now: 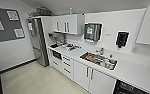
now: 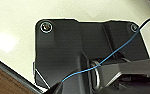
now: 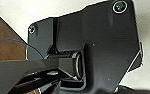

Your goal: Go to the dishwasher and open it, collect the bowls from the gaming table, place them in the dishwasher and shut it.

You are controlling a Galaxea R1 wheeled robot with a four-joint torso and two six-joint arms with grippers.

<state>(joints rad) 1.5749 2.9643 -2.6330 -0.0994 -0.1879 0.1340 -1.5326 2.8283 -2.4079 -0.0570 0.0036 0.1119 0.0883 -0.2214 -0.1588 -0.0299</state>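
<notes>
From my head camera I face a small kitchenette; a white counter [image 1: 131, 68] runs along the far wall toward my right; a steel sink [image 1: 99, 60] is set into it, holding assorted items too blurred to name; a tap [image 1: 101, 51] stands just behind the basin. At the lower right corner, under the counter, a dark opening with what appear to be racks is visible, which I take to be the dishwasher [image 1: 127, 89]; whether its door is open I cannot confirm. White cabinet doors [image 1: 87, 75] and drawers [image 1: 66, 64] with dark bar handles sit to the left of it; wall cabinets [image 1: 66, 23] hang above; a paper towel dispenser [image 1: 92, 31] and a dark soap dispenser [image 1: 122, 39] are fixed to the wall. A steel refrigerator [image 1: 37, 41] stands at the far end; a grey notice board [image 1: 6, 23] hangs on the left wall. The floor [image 1: 38, 80] is pale.

As to my left and right grippers, I cannot tell whether either is released or clenched; the wrist views show pale floor and a strip of brown wood flooring [image 2: 6, 80].
</notes>
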